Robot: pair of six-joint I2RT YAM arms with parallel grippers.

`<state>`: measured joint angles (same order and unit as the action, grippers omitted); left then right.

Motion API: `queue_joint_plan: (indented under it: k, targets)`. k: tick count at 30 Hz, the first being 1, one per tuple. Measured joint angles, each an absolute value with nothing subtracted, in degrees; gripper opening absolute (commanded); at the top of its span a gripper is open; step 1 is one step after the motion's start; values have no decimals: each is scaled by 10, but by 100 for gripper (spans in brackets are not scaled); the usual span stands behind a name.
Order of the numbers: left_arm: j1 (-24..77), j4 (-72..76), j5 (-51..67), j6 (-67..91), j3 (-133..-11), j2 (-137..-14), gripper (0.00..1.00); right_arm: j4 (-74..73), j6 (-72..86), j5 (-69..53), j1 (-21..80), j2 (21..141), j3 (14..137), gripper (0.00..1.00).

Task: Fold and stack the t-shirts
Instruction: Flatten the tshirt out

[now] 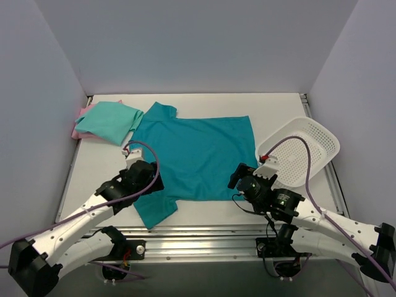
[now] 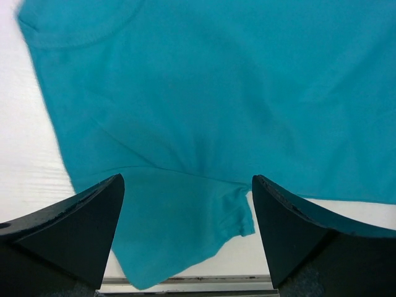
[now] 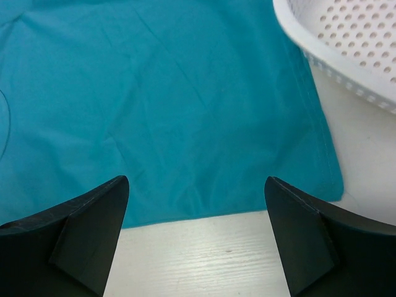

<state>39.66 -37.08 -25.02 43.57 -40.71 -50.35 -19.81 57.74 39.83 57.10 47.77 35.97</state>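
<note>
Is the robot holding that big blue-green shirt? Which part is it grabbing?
Nothing is held. The left gripper and right gripper both hang open over the deep teal cloth t-shirt.

Basket (image 1: 312,145) blocks right edge, folded shirts (image 1: 108,120) fill far-left corner, table (image 1: 90,162) open left.
</note>
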Motion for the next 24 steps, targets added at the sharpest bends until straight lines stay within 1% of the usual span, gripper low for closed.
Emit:
queue_joint_plan:
  k: [4,8,13,18,24]
  targets:
    - [397,-323,-214,464,-336,-562,92,-166,590,377,568,487,314,88]
    - [401,-315,-197,492,-296,-546,92,-124,588,337,534,503,286,88]
    - [410,-324,-185,515,-293,-519,92,-54,574,274,459,549,254,88]
    - [425,-376,-176,536,-301,-519,91,-7,560,249,444,594,248,88]
    - [447,-447,-168,587,-314,-494,88,40,537,209,398,636,248,87]
